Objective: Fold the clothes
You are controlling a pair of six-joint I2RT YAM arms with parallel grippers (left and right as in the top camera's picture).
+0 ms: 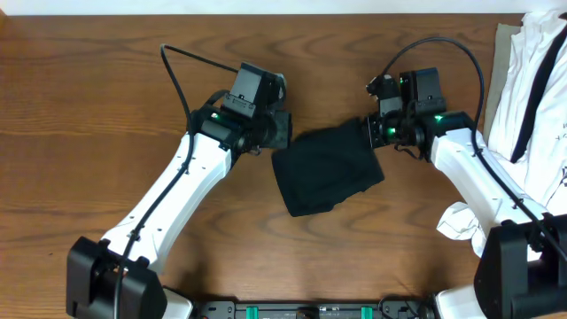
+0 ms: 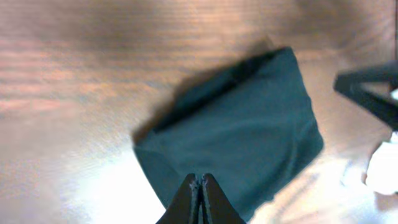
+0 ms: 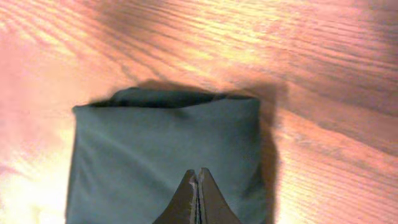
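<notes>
The fingers [image 2: 185,204] of the left gripper [image 2: 199,182] are pressed together on nothing, and the right gripper [image 3: 197,177] is closed likewise, each over an edge of the black soft-fabric garment [image 1: 326,168]. It lies folded into a compact rectangle midway across the brown wooden table [image 1: 89,106], between both grippers. White garments with black straps [image 1: 540,80] lie heaped at the table's right edge.

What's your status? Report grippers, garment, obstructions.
Left gripper shut, right gripper shut, both at the black garment edge. Garment folded compact, flat on the table. White garments off to the right, clear of it.
</notes>
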